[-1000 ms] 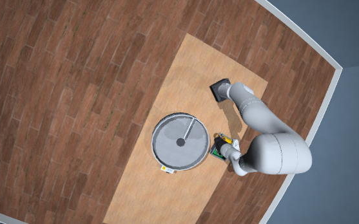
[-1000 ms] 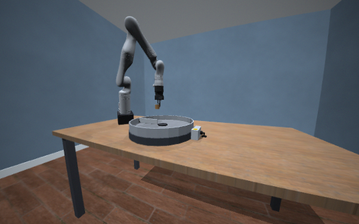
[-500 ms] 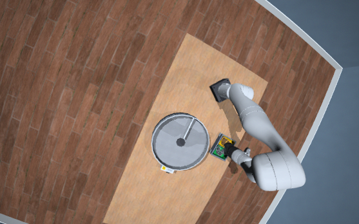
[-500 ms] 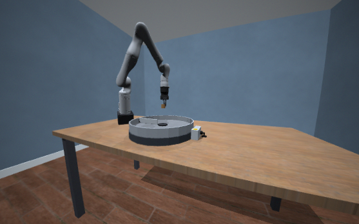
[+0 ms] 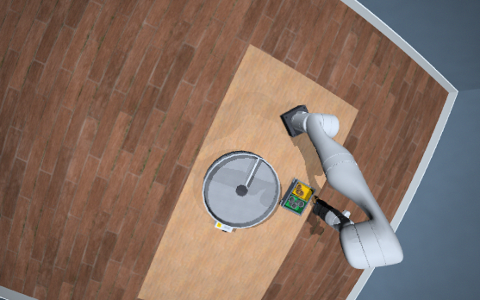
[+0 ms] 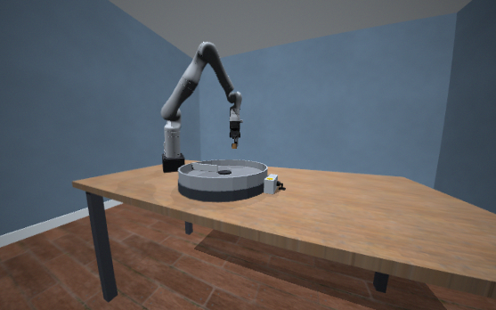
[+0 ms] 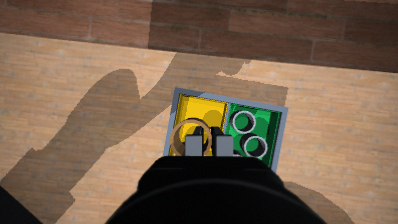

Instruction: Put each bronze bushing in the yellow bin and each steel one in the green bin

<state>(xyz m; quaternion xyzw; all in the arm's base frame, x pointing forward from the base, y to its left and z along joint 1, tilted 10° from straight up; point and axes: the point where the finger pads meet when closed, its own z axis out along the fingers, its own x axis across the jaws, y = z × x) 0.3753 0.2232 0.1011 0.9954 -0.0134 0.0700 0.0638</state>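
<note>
My gripper (image 5: 315, 200) (image 6: 235, 143) (image 7: 207, 137) is shut on the wall of a bronze bushing (image 6: 233, 146) (image 7: 191, 120) and holds it high, above the divided tray's yellow side in the wrist view. The yellow bin (image 5: 308, 190) (image 7: 201, 104) holds bronze bushings in the top view; the gripper and held bushing hide most of its inside in the wrist view. The green bin (image 5: 296, 210) (image 7: 261, 122) beside it holds several steel bushings, two of them plain in the wrist view. No bushing shows on the grey turntable (image 5: 223, 185) (image 6: 222, 183).
The turntable has a raised rim, a fixed bar (image 5: 252, 172) (image 6: 205, 167) across part of it and a dark hub (image 5: 241, 190) (image 6: 224, 172). A small white box (image 5: 224, 227) (image 6: 271, 184) sits at its outer side. The tray stands between the turntable and the table's edge.
</note>
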